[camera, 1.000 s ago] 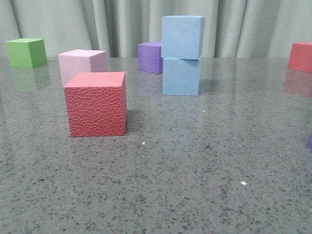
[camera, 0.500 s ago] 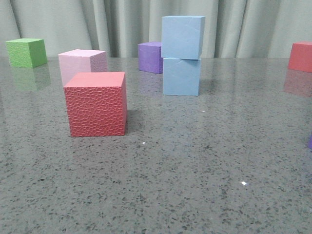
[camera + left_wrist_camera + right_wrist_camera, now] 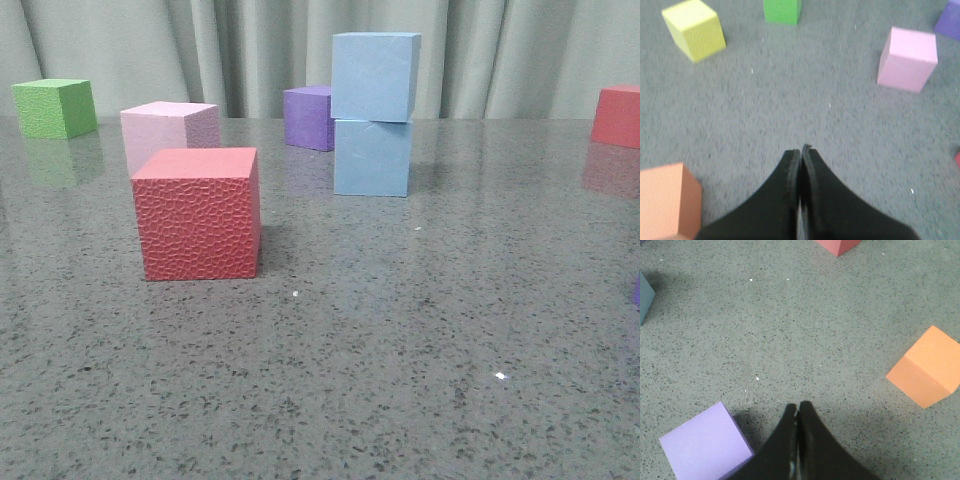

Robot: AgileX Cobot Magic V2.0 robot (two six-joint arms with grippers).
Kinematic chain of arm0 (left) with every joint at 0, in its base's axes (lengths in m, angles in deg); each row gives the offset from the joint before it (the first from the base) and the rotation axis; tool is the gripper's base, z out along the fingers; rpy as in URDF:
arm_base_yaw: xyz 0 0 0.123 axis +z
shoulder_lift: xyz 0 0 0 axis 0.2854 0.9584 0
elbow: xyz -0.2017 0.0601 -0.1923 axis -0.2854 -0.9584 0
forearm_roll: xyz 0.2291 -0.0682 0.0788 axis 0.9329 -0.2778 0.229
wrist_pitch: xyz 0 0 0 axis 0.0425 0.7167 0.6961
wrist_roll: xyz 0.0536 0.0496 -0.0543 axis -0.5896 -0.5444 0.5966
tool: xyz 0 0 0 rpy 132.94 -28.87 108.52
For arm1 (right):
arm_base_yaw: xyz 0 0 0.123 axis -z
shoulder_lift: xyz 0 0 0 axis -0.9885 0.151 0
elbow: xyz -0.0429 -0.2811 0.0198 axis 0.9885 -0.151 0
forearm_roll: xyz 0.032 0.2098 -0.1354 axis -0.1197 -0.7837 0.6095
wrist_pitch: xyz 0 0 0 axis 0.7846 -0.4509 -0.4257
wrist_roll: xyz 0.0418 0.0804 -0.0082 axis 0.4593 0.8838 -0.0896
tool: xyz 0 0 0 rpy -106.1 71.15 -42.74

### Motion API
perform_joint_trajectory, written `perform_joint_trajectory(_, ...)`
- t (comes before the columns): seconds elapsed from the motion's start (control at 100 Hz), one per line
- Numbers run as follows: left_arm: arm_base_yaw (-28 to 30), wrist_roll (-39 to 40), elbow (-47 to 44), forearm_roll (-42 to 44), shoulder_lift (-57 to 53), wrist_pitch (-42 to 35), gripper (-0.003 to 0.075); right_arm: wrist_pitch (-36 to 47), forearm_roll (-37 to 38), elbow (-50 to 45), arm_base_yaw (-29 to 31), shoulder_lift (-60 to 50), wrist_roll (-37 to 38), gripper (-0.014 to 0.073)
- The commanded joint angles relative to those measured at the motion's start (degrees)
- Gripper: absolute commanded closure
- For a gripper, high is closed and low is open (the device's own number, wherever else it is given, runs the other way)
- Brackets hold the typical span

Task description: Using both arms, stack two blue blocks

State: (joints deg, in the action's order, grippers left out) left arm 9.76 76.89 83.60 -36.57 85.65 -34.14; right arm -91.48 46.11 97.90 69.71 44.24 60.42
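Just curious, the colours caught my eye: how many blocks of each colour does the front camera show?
blue blocks: 2
red cubes: 2
purple cube: 1
pink cube: 1
green cube: 1
Total: 7, plus a purple sliver at the right edge, unidentifiable.

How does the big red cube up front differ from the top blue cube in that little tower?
The red cube has a bumpy, pebbled front face; the top blue block looks smooth and matte. The red cube rests on the table; the top blue block sits on the lower blue block, slightly askew. The red cube stands nearer the camera, the blue one farther back. Both are plain cubes, untouched by any gripper.
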Motion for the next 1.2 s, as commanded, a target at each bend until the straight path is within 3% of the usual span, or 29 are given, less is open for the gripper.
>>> perform_joint_trajectory(0.0, 0.1, 0.7, -3.1, 0.8, -1.7, -12.1, 0.0739, 3.5, 1.5, 1.3, 0.3, -0.2, -0.3, 0.0716)
perform_joint_trajectory(0.19, 0.1, 0.7, -17.2, 0.8, -8.4, -28.3, 0.0739, 3.5, 1.5, 1.3, 0.3, -0.2, -0.3, 0.0716)
perform_joint_trajectory(0.31, 0.1, 0.7, -25.0, 0.5, -14.9, -33.7, 0.0739, 3.5, 1.5, 1.3, 0.3, -0.2, -0.3, 0.0716)
perform_joint_trajectory(0.78, 6.1, 0.5, -38.9, -2.7, -34.9, -34.3, 0.0739, 3.5, 1.5, 1.3, 0.3, -0.2, -0.3, 0.0716)
perform_joint_trajectory(1.19, 7.8, 0.0, -43.5, -1.8, -37.5, -39.0, 0.0739, 3.5, 1.5, 1.3, 0.3, -0.2, -0.3, 0.0716)
